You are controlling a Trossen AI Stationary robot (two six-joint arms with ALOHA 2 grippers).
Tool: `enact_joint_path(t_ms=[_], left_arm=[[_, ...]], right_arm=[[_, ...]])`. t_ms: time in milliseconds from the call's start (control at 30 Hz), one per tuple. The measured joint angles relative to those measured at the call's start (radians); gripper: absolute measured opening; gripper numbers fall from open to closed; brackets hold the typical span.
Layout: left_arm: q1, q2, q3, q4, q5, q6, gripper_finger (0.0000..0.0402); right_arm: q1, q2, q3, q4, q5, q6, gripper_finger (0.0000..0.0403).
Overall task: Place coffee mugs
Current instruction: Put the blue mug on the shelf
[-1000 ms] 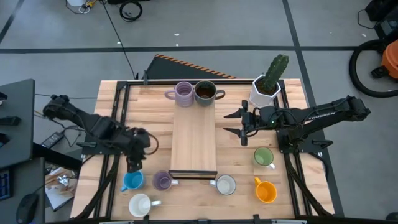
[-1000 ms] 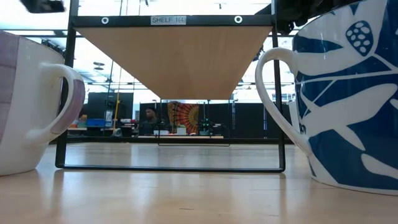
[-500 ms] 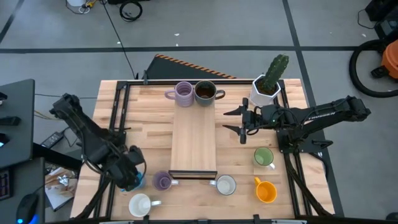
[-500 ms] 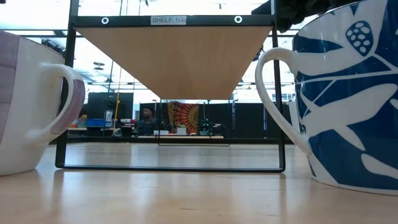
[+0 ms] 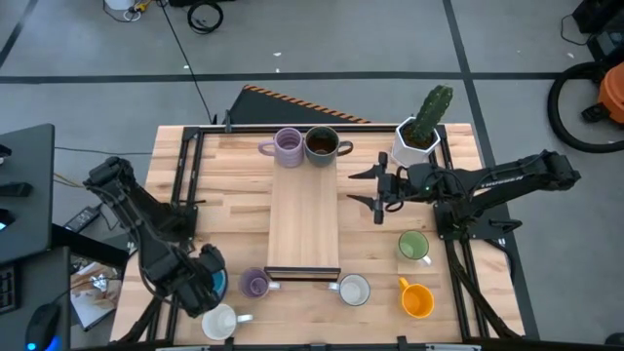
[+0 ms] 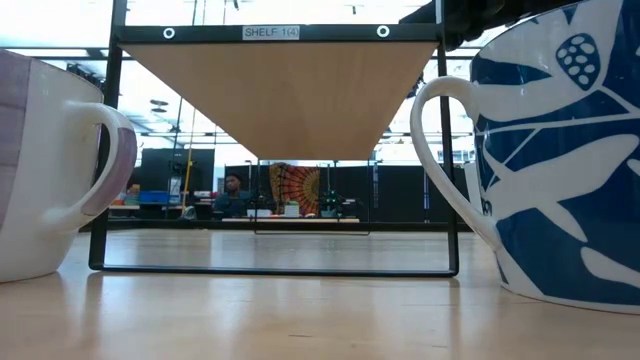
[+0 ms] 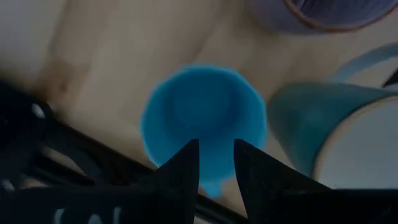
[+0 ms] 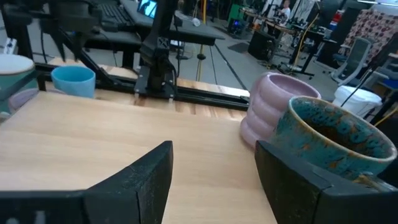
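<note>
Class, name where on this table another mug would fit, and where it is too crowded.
Free: the raised shelf board in front of the purple mug and dark brown mug. Crowded: the near edge, around the white mug and orange mug.

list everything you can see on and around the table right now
purple mugs: 2; one at the shelf's far end, one at its near end
dark brown mug: 1, beside the far purple one
blue mug: 1, under the left arm
white mugs: 2, near edge
green mug: 1, right side
orange mug: 1, near right
cactus pot: 1, white, far right
wooden shelf: 1, centre
left gripper: above blue mug
right gripper: open, beside shelf
</note>
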Motion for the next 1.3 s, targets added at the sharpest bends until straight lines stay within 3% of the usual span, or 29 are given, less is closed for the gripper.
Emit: enact_joint_path(t_ms=[233,567,900,1300], left_arm=[[-0.034,0.002,0.032,0.138,0.052,-0.079,0.0105],[-0.126,0.007,0.031,0.115,0.077,-0.226,0.0105],[-0.179,0.063,0.029,0.084,0.065,-0.553,0.0105],[-0.182,0.126,0.029,0.033,0.046,-0.532,0.015]], right_arm=[[-0.02,0.013,0.0,0.019,-0.007,-0.007,0.0233],[-0.024,0.025,0.0,0.033,-0.032,-0.019,0.0233],[-0.025,0.025,0.0,0.041,-0.032,-0.022,0.0233],[-0.025,0.025,0.0,0.077,-0.056,-0.026,0.0233]])
